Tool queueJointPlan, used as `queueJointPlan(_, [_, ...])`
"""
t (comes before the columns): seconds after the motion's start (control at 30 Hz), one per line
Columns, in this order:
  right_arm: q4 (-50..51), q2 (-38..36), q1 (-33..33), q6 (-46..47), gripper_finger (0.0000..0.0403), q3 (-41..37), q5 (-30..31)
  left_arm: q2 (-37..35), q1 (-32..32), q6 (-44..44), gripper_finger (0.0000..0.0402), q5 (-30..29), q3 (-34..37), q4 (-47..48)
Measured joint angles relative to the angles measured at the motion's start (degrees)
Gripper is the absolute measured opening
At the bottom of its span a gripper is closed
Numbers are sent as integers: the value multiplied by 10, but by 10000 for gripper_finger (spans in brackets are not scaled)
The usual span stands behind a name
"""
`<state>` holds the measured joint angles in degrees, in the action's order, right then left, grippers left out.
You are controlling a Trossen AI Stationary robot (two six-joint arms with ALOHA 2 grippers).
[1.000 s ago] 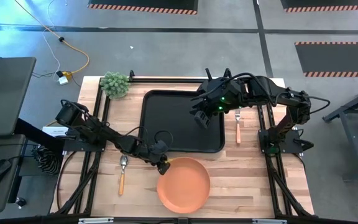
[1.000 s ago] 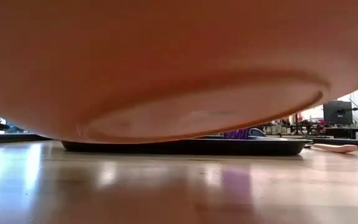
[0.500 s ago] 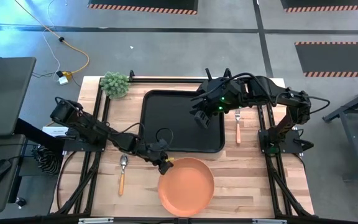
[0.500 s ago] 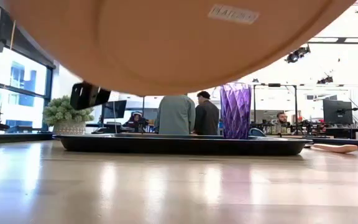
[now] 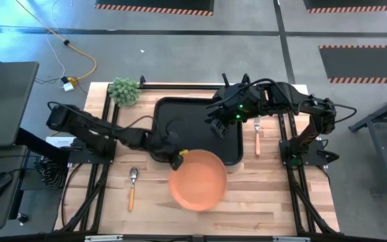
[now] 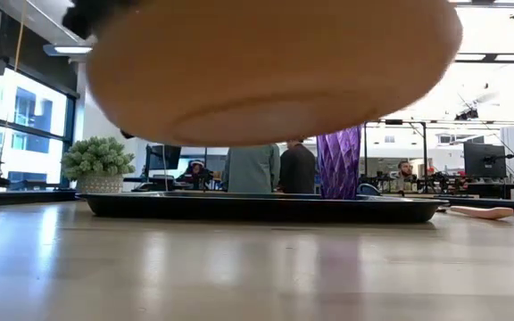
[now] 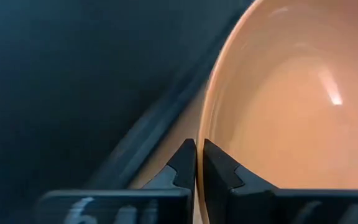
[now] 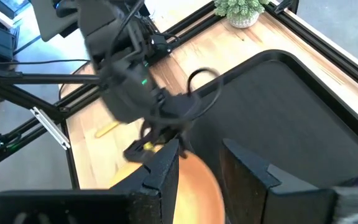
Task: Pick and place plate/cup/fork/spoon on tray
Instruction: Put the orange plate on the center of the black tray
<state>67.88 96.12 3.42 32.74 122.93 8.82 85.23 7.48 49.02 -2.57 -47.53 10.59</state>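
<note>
The orange plate (image 5: 197, 180) hangs in the air over the table's near middle, and its far rim reaches over the near edge of the black tray (image 5: 180, 121). My left gripper (image 5: 177, 158) is shut on the plate's rim. The purple cup (image 6: 339, 162) stands upright on the tray; in the high view my right arm hides it. My right gripper (image 5: 215, 129) is open and empty above the tray's right part. The fork (image 5: 257, 134) lies on the table right of the tray. The spoon (image 5: 132, 185) lies on the table at the near left. My left gripper pinches the plate's rim (image 7: 205, 127) on the plate's far left side between its two fingers, one on the inner face and one on the outer. The fingers come from the table's left. The plate (image 6: 275, 62) is lifted clear of the table, about level.
A small potted plant (image 5: 124, 91) stands at the table's far left corner. Black frame rails (image 5: 116, 114) run along the table's left and right sides. People stand in the room beyond the far edge (image 6: 270, 168). Bare tray floor (image 5: 187, 128) lies left of the cup.
My left gripper has risen and gone toward the table's far edge with the plate. The plate has come clear of the table near the front edge and now hangs higher, with its far rim over the tray's near edge.
</note>
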Motion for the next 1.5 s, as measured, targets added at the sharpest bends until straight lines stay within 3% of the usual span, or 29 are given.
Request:
queueJointPlan(0.2, [0, 0, 0, 4, 110, 0, 1, -15, -84, -64, 4, 42, 0, 31])
queueJointPlan(0.93, [0, 0, 0, 34, 110, 0, 58, -17, -324, -244, 3, 82, 0, 52])
queueJointPlan(1.13, [0, 0, -5, 34, 110, 0, 94, -12, -358, -267, 3, 101, 0, 49])
queueJointPlan(1.5, [0, 0, -46, 31, 110, 0, 70, 41, -369, -250, 3, 110, -5, 21])
